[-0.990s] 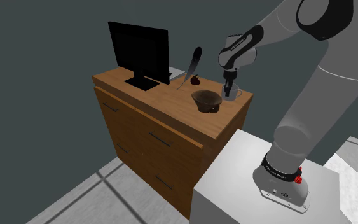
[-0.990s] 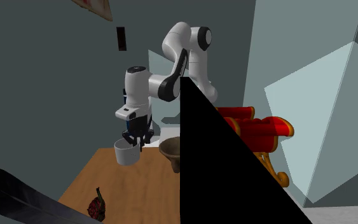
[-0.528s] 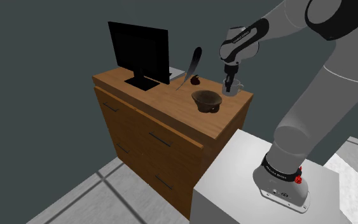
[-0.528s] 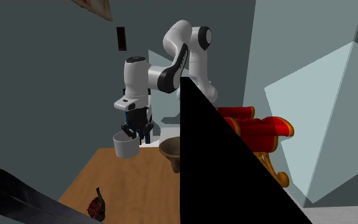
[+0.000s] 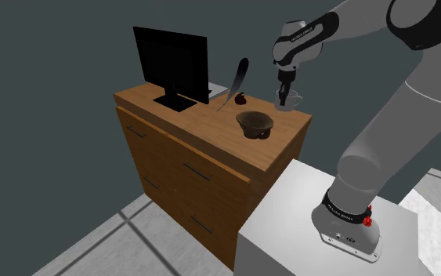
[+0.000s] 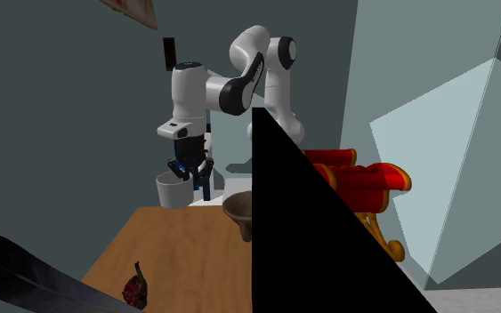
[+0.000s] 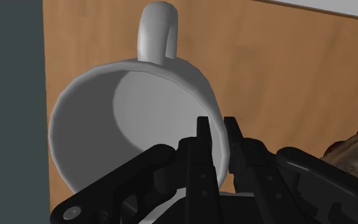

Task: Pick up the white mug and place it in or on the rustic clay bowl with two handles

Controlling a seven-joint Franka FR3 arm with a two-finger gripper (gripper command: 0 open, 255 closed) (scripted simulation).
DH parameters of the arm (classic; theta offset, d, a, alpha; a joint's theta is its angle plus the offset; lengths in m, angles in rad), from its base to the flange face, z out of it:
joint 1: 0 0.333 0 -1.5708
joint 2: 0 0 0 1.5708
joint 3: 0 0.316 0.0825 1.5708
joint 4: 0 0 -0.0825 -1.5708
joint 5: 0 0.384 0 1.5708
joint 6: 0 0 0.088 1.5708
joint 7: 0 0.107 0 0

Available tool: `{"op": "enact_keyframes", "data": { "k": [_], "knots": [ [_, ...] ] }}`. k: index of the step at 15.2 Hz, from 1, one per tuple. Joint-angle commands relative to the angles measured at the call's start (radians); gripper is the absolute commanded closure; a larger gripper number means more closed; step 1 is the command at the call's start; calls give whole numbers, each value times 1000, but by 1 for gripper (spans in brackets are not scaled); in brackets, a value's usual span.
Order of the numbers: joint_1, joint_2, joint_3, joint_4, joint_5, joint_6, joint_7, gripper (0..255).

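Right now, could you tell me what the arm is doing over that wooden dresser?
The white arm's end effector is shut on the rim of a white mug, one finger inside and one outside, holding it in the air above the dresser top. The brown bowl sits nearby on the dresser, the mug not yet in it.

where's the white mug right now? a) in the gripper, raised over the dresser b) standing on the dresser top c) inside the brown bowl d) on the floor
a: the gripper is shut on the rim of the white mug, holding it above the dresser top, apart from the brown bowl.
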Motion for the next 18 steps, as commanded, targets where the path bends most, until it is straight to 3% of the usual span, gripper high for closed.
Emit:
{"op": "enact_keyframes", "data": {
  "k": [1, 18],
  "knots": [
    [0, -15, 3, 14, -4, -29, 2, 255],
    [13, -91, 40, 153, -9, -245, 25, 255]
  ]
}}
